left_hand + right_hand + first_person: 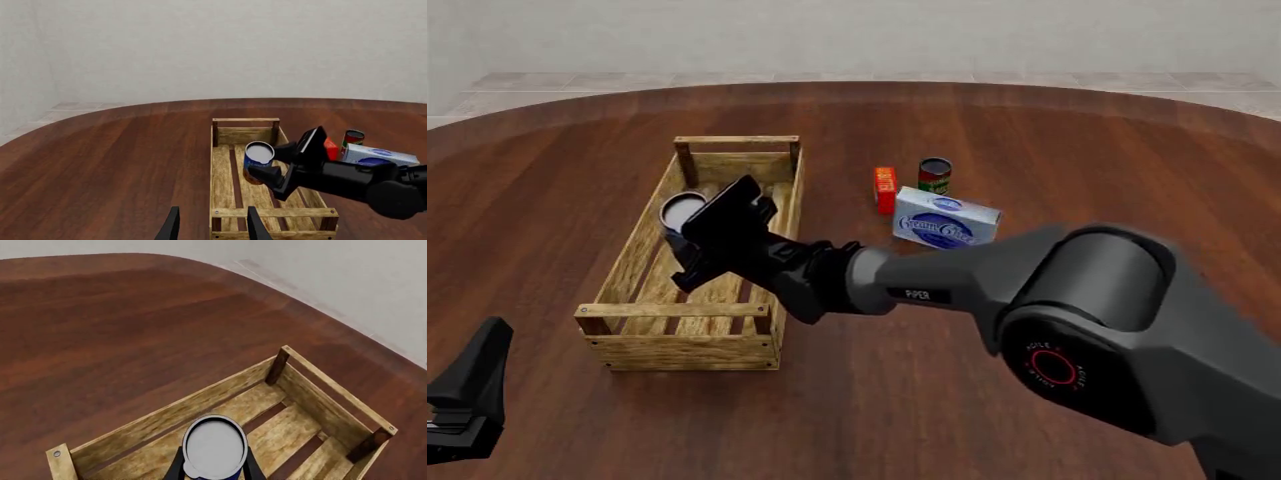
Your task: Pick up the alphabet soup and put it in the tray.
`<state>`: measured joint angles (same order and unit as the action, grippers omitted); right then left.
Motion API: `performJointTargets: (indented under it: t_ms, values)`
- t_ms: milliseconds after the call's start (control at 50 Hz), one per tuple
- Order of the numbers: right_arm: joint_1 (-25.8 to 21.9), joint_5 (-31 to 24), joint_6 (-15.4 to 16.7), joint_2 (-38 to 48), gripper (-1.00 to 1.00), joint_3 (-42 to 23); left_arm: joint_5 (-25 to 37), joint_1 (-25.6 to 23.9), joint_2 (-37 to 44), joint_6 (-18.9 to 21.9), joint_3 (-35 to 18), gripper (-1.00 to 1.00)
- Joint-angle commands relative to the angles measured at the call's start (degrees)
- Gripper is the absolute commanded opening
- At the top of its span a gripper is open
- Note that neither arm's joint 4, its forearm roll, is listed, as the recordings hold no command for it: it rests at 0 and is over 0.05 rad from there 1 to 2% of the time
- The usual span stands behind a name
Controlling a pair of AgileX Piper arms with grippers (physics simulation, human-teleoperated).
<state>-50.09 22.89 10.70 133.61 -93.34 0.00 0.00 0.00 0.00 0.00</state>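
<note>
Right arm holding the soup can inside the wooden tray.

The right gripper (694, 240) is clamping its two dark fingers (177, 467) on either side of the alphabet soup (258, 159), a blue-labelled can with a pale flat top, and is holding it upright within the tray (641, 262), toward its far end; whether the can is touching the slats cannot be told. The tray is lying lengthwise on the dark wooden table (547, 190). The left gripper (209, 225) is hovering just short of the tray's near end, its fingers parted around nothing. To the tray's right, a cream cheese box (946, 223), a small dark can (934, 175) and a red carton (885, 189) are sitting close together.
</note>
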Motion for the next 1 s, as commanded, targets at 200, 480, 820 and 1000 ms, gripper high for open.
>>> performJointTargets:
  t_ms: [200, 480, 820, 1000]
  values:
    - [0.83, -1.24, 0.47, 1.33, 1.00, -2.28, 0.00, 0.00, 0.00, 0.00, 0.00, 1.00]
    - [1.10, -1.38, -0.19, 0.46, 1.00, -1.93, 0.00, 0.00, 0.00, 0.00, 0.00, 1.00]
    - [1.95, 3.35, -1.29, -6.48, 1.00, 6.98, 0.00, 0.00, 0.00, 0.00, 0.00, 1.00]
    - [2.99, 10.55, -1.45, -17.75, 1.00, 21.36, 0.00, 0.00, 0.00, 0.00, 0.00, 1.00]
